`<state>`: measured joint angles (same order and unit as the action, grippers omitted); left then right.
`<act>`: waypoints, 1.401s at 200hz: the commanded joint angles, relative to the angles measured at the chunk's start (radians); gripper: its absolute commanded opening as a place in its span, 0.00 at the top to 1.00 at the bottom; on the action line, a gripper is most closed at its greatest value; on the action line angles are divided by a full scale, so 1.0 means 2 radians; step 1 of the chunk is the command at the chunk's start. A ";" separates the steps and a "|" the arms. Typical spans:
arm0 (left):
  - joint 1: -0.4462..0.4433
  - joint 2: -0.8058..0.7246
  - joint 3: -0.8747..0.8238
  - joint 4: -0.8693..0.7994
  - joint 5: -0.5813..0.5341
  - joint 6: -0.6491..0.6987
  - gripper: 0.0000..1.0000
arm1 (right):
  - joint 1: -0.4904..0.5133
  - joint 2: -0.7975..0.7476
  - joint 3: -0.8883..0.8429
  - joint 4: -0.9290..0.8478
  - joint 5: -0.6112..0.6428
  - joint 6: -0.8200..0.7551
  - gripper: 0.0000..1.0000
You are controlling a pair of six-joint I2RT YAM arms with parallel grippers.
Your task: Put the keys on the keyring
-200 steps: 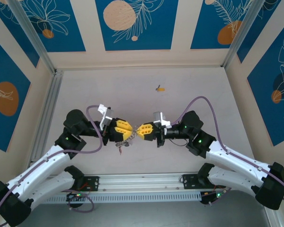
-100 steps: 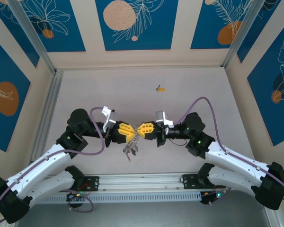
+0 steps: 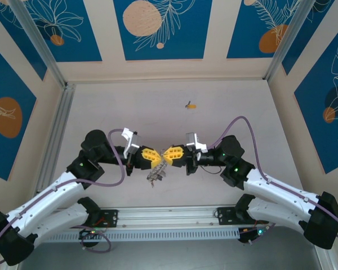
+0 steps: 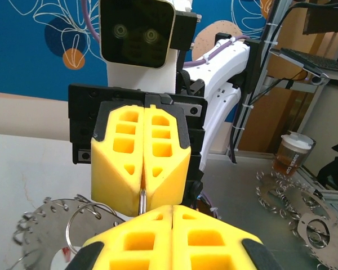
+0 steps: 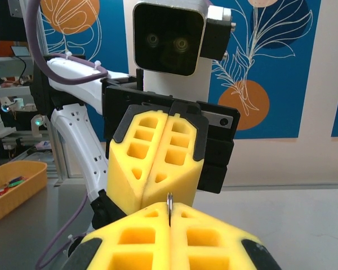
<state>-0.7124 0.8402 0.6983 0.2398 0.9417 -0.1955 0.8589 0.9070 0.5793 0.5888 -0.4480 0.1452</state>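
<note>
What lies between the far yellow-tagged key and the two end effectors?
Bare tabletop, in the top view, separates the key from the left end effector and the right end effector.

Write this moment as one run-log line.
left end effector shut | right end effector shut | tips meeting | keyring just below | one key lying far back

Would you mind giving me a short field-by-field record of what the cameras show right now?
left gripper: shut on the keyring, tip to tip with the other gripper
right gripper: shut on a thin metal piece
keyring: hanging just below the meeting fingertips
loose key: yellow tag, lying on the table well behind both grippers, untouched
task state: loose key not yet on the keyring
</note>
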 commanded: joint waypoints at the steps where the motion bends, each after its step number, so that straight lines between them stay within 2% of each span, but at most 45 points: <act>1: -0.006 -0.008 0.024 -0.042 -0.016 0.034 1.00 | 0.009 -0.024 -0.003 -0.002 0.007 -0.032 1.00; 61: -0.007 -0.004 0.035 -0.071 -0.038 0.051 1.00 | 0.007 -0.045 -0.009 -0.021 0.012 -0.042 1.00; 87: -0.006 0.004 0.049 -0.088 -0.032 0.053 0.75 | 0.006 -0.045 -0.009 -0.022 0.010 -0.043 1.00; 116: -0.009 0.006 0.049 -0.079 -0.024 0.048 0.72 | 0.005 -0.045 -0.010 -0.014 0.011 -0.041 1.00; 127: -0.010 0.007 0.050 -0.085 -0.028 0.052 0.73 | 0.004 -0.043 -0.009 -0.010 0.009 -0.038 1.00; 146: -0.014 0.011 0.054 -0.091 -0.027 0.056 0.82 | 0.003 -0.041 -0.008 -0.008 0.010 -0.036 1.00; 199: -0.024 0.018 0.060 -0.114 -0.035 0.075 0.84 | 0.002 -0.031 -0.001 0.002 0.007 -0.031 1.00; 210: -0.023 0.017 0.060 -0.116 -0.035 0.077 0.89 | 0.002 -0.029 -0.001 0.005 0.007 -0.030 1.00; 219: -0.024 0.017 0.060 -0.118 -0.035 0.078 1.00 | 0.002 -0.029 0.000 0.006 0.007 -0.030 1.00; 253: -0.024 0.002 0.062 -0.131 -0.062 0.095 1.00 | 0.000 -0.035 -0.003 0.000 0.008 -0.029 1.00; 280: -0.024 -0.002 0.092 -0.202 -0.101 0.142 1.00 | -0.002 -0.052 -0.001 -0.066 0.025 -0.050 1.00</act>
<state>-0.7540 0.8574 0.8074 -0.0380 0.8173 -0.0055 0.8608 0.8524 0.5598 0.5156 -0.4252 0.0853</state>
